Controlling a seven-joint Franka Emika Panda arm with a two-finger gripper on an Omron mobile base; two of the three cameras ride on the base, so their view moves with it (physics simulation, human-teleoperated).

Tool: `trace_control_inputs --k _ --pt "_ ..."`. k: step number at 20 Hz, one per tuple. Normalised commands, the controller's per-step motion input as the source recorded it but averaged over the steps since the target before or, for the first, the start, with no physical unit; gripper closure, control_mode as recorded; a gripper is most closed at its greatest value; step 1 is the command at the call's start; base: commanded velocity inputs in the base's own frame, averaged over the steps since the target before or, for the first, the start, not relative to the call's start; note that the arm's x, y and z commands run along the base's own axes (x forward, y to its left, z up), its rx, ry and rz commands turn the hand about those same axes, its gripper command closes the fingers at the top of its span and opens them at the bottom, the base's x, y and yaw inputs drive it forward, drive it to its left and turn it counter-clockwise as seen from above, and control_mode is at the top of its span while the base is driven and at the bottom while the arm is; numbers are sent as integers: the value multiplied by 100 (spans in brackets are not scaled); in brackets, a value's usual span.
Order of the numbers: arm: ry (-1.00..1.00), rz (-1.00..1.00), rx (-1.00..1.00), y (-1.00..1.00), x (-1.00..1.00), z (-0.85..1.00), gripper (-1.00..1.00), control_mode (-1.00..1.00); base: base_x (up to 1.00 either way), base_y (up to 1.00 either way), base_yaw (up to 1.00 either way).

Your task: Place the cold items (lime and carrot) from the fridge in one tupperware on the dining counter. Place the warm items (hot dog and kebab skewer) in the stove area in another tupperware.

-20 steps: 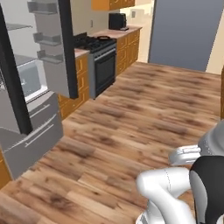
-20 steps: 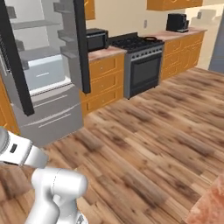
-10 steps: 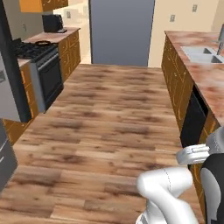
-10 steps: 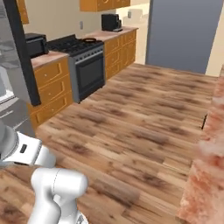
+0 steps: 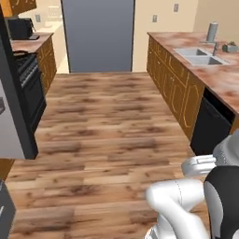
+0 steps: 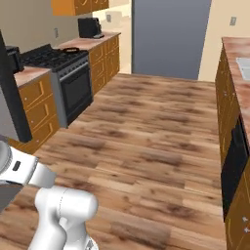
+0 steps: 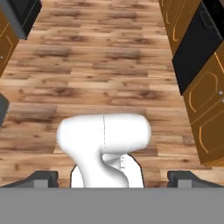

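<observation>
Glossy white rounded arm point(image 5: 175, 205), dark joint bands, grey links

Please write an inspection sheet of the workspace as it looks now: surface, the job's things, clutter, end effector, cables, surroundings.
Surface: wood plank floor ahead; stone counter on the right with a sink.
Job's things: nothing seen; no lime, carrot, hot dog, skewer or tupperware.
Clutter: a grey canister and a small object by the sink.
End effector: end effector has its two tips far apart, open, with nothing between them.
Cables: nothing seen.
Surroundings: black stove on the left, toaster on the counter beyond it, dishwasher under the right counter, grey panel at the far end.
</observation>
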Motion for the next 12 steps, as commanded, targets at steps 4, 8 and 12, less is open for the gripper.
trace_control_inputs --k 4,8,12 --pt "0 0 0 0 0 0 -100 100 100 13 3" --pt "0 0 0 0 0 0 -100 100 100 -2 30" --pt "0 0 0 0 0 0 -100 100 100 -1 47"
